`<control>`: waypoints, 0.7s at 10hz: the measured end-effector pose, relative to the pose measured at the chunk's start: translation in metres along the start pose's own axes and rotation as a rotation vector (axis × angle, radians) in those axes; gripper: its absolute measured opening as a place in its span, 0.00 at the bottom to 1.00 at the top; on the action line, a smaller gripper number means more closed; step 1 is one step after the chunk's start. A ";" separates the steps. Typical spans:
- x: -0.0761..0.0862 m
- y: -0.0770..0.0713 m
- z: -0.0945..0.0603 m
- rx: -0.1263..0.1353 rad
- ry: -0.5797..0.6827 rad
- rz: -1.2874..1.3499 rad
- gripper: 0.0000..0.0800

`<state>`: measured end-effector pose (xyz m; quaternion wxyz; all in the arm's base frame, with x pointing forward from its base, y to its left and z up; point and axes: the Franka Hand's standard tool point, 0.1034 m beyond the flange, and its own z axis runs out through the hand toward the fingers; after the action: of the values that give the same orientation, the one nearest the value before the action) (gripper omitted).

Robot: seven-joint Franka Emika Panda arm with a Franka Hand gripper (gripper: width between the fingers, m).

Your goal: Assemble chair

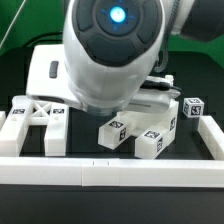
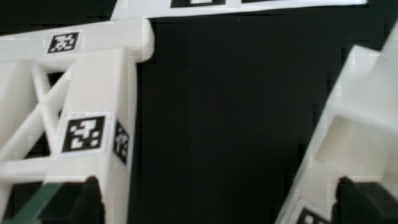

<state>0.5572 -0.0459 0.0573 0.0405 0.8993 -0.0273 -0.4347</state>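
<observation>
The chair is in loose white parts with marker tags. Its X-braced panel (image 1: 35,116) lies at the exterior view's left. Two blocky legs point to the front rail, joined to one upright seat part (image 1: 166,113) behind them. In the exterior view the arm's bulk (image 1: 110,50) hides the gripper. In the wrist view my gripper (image 2: 217,205) stands open over bare black table. One of its dark fingers (image 2: 75,205) is by the X-braced panel (image 2: 80,100). The other finger is by another white part (image 2: 356,120). Nothing is between the fingers.
Low white border rails run along the front (image 1: 100,172) and the exterior view's right (image 1: 211,138). A small tagged block (image 1: 195,105) sits at the right. The marker board (image 1: 45,65) lies at the back, and its edge (image 2: 231,6) shows in the wrist view.
</observation>
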 end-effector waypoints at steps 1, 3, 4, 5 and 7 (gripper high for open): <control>0.003 0.001 -0.010 0.002 0.057 0.002 0.81; 0.010 -0.002 -0.029 0.012 0.301 0.031 0.81; 0.004 -0.002 -0.022 0.021 0.334 0.032 0.81; 0.009 0.001 -0.027 0.021 0.400 0.022 0.81; 0.004 0.018 -0.031 0.005 0.590 -0.096 0.81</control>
<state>0.5842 -0.0624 0.0751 0.0238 0.9871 0.0271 -0.1559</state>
